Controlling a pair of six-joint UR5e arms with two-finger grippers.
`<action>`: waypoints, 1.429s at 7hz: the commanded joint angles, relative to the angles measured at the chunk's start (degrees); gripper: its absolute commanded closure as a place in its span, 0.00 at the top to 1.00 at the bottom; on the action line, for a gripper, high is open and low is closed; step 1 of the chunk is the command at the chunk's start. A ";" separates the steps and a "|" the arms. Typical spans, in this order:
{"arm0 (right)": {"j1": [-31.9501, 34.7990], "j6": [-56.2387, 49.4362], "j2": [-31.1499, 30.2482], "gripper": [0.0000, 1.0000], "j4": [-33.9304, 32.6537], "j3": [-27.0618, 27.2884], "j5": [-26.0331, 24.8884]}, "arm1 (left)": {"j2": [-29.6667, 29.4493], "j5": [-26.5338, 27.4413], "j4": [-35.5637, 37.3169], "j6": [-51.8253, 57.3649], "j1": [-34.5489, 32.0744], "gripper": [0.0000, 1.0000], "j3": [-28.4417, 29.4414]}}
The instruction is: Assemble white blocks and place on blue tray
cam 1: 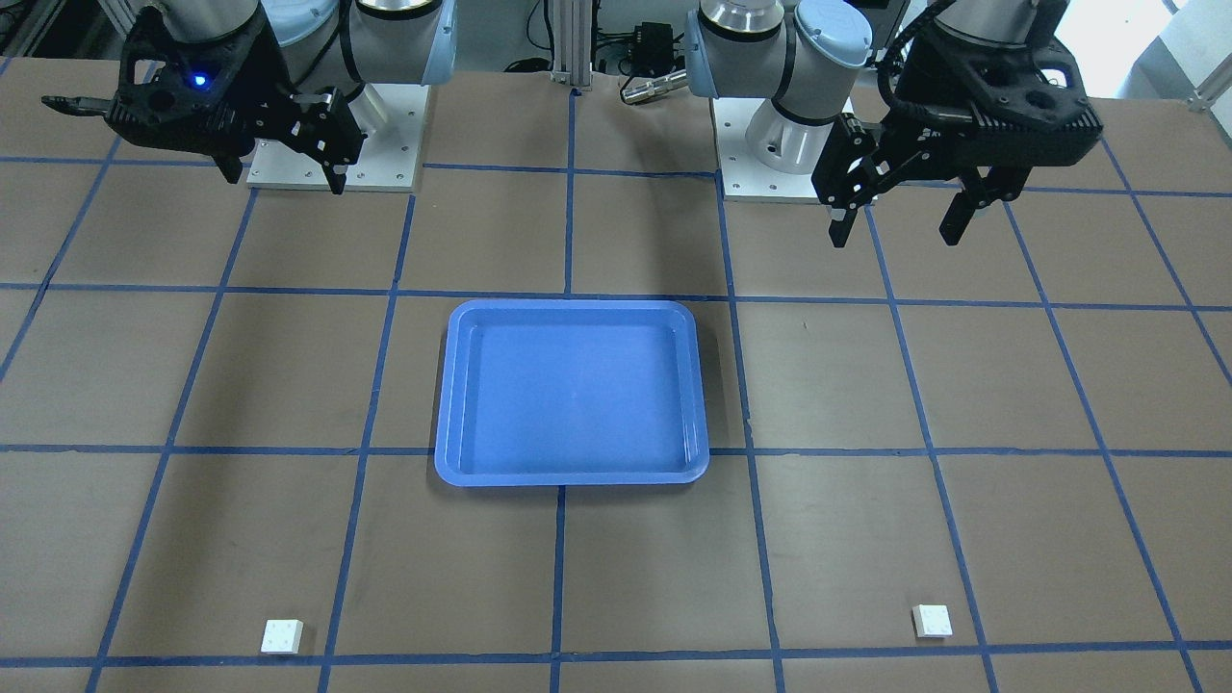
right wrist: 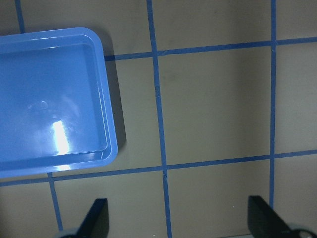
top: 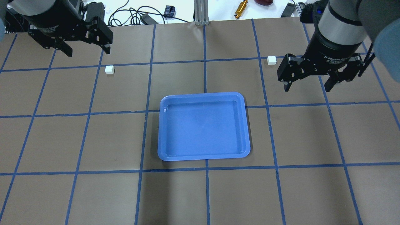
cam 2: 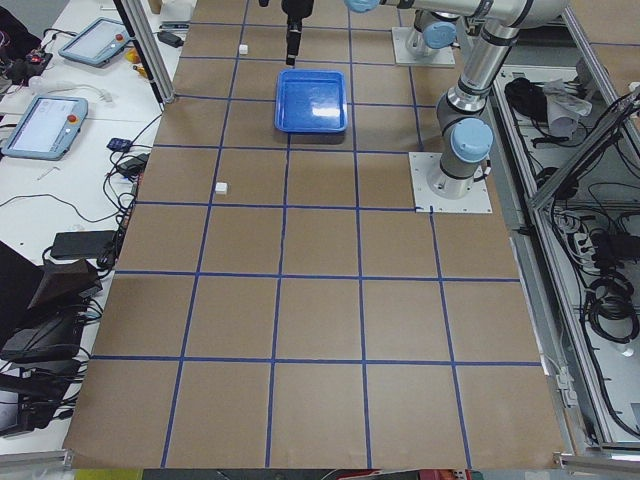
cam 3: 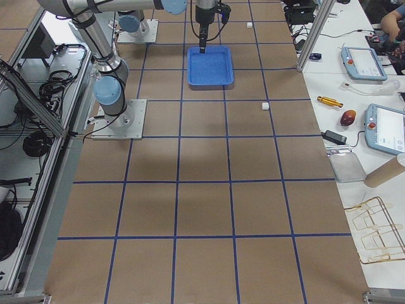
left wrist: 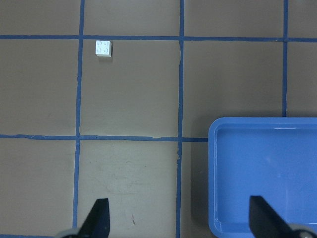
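Brown gridded bench (top: 93,193): my left claw (top: 87,50) and right claw (top: 307,87) hang spread, empty, blue tray (top: 204,93) between. White block (top: 109,69) ahead of left, second block (top: 271,60) ahead of right. Likely light, rigid, slick; I'd pinch flat sides.

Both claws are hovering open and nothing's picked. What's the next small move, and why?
Probably shift the left claw toward the white block nearest it until the block sits centred between the jaws, then lower. In the left wrist view that block lies loose, ahead and off-centre; the claw is open and empty, and the blue tray holds nothing.
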 commanded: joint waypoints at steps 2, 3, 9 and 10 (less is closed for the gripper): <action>-0.13 -0.25 -0.61 1.00 0.34 0.09 -0.03 | -0.19 -1.09 -1.05 0.01 0.87 1.00 0.19; -0.13 -0.34 -0.70 1.00 0.78 0.18 0.06 | -0.28 -1.18 -1.67 0.19 0.78 1.00 0.10; -0.13 -2.18 -0.88 1.00 0.69 0.53 0.76 | -1.51 -1.09 -2.20 0.89 1.05 1.00 1.07; -0.13 -2.54 -0.88 1.00 0.69 0.53 0.76 | -1.43 -1.27 -2.11 0.80 1.05 1.00 0.98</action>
